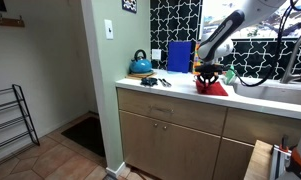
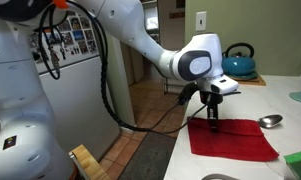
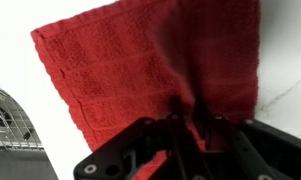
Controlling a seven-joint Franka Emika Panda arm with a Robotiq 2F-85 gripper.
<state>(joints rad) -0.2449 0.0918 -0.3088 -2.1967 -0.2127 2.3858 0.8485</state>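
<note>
While the white robot arm sweeps out over the white stone countertop and bends at the wrist so that the gripper points straight down, its tip meets the red terry-cloth towel near that towel's edge. In the wrist view the two black fingers stand close together, opening to let go of a raised fold of the towel between them, and the rest lies flat on the countertop. A metal spoon rests just beside the towel, with a teal kettle well behind.
</note>
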